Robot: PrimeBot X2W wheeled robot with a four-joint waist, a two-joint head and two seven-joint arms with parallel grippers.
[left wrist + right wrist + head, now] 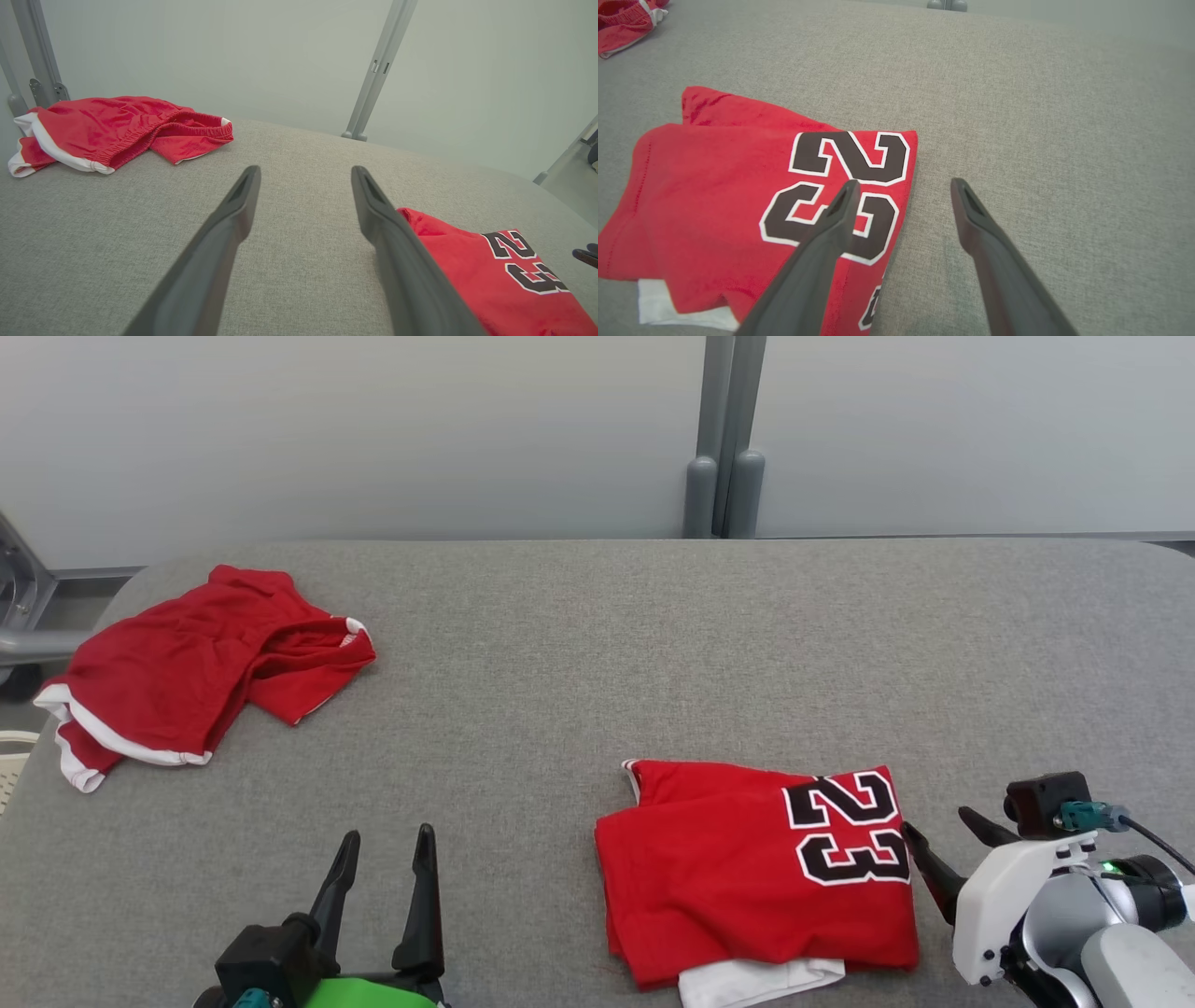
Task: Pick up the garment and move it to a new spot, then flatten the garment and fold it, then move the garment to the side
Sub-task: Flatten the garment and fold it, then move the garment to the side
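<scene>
Right arm sits low at the near right of the table (560,644), white wrist housing tilted inward. The right gripper (934,819) points at the right edge of the folded jersey (747,868) with its jaws spread wide and nothing between them. From the right wrist view, one finger hangs over the black "23" and the other over bare tabletop; can't tell whether either touches the fabric. Left arm is at the near left, and the left gripper (387,840) points away across the table, jaws also wide and empty, over bare surface well left of the jersey. The jersey is red matte knit folded into a rough rectangle, with blocky black numerals outlined in white. It lies flat on the near right part of the table, with a white layer (761,980) peeking out at its near edge. The shorts (187,681) are red with a slight sheen, white trim and a gathered elastic waistband, crumpled at the far left corner. The tabletop is grey woven cloth with rounded corners. A grey post (724,476) stands behind it.
</scene>
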